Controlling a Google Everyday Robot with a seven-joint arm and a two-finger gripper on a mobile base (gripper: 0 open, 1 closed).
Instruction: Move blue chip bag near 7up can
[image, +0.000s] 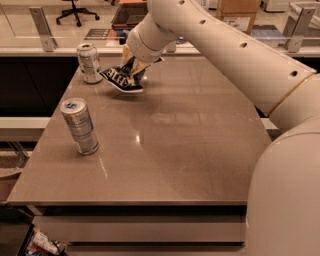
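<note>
The blue chip bag (119, 80), dark blue with white lettering, is at the far left of the table, just right of the 7up can (89, 63). The can is whitish-silver with greenish markings and stands upright near the table's far left corner. My gripper (132, 64) reaches in from the right and is opening at the bag's upper right end. The bag's lower edge is at or just above the tabletop. A narrow gap separates bag and can.
A taller slim silver can with a blue top (80, 126) stands upright near the left edge of the brown table (190, 145). My large arm (225, 45) crosses above the table's right side. A counter and an office chair lie behind.
</note>
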